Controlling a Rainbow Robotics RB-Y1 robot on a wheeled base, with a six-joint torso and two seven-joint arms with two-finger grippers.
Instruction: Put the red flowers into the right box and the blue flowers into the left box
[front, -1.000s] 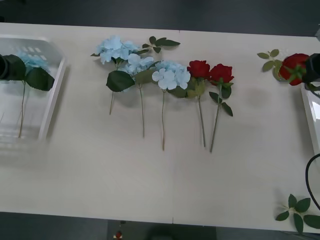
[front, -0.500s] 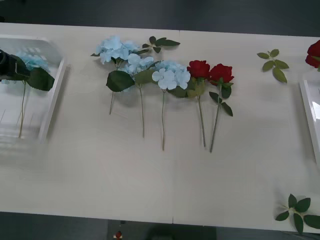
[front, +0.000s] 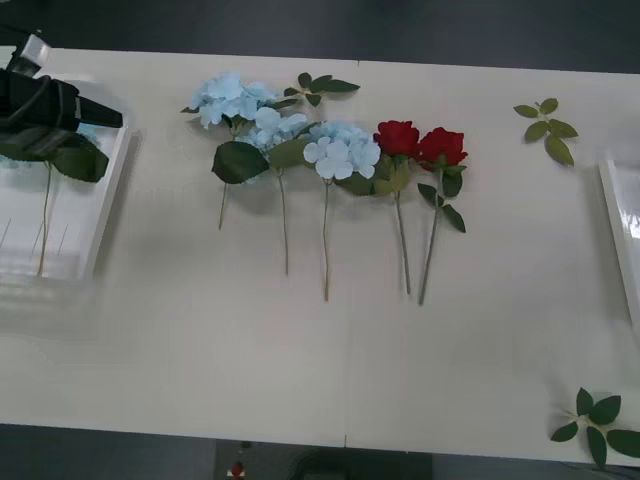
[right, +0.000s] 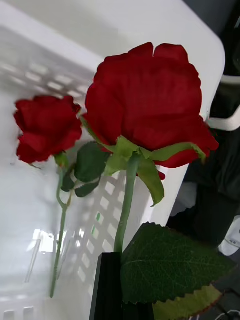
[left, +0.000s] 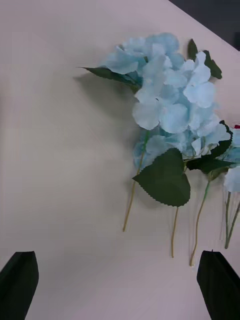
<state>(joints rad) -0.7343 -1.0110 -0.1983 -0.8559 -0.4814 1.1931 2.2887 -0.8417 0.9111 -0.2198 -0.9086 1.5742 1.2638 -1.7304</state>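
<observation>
**Left claw free over left box; right claw carrying a rose over right box**

Front view, left to right:

- Far upper left: left claw (front: 100, 115), black fingers (left: 19, 280) spread and empty per its wrist view, sits over the white latticed plastic left box (front: 108, 195). One pale-blue hydrangea already lies inside, stem toward the lower edge of frame.
- Centre-left: three pale-blue artificial hydrangea clusters (front: 262, 125) lie on the pale bench (front: 320, 350), heads toward the top of frame, thin stems running down-frame, roughly parallel. They lie to the right of the left claw, so that arm is the nearer one. The leftmost cluster is the closest; a grasp would want to cross its stem, i.e. close left-right in frame.
- Centre: two deep-red artificial roses (front: 420, 145) just right of the hydrangeas, same orientation, the right one's stem slanted slightly.
- Upper right and lower right: loose green leaf sprigs (front: 545, 125), not targets.
- Far right edge: white rim of the shallow plastic right box (front: 618, 225).

Right wrist view: right claw (right: 120, 287) pinches the stem of a red rose (right: 145, 105), bloom pointing away from the claw, over the white box where another rose already lies.
</observation>
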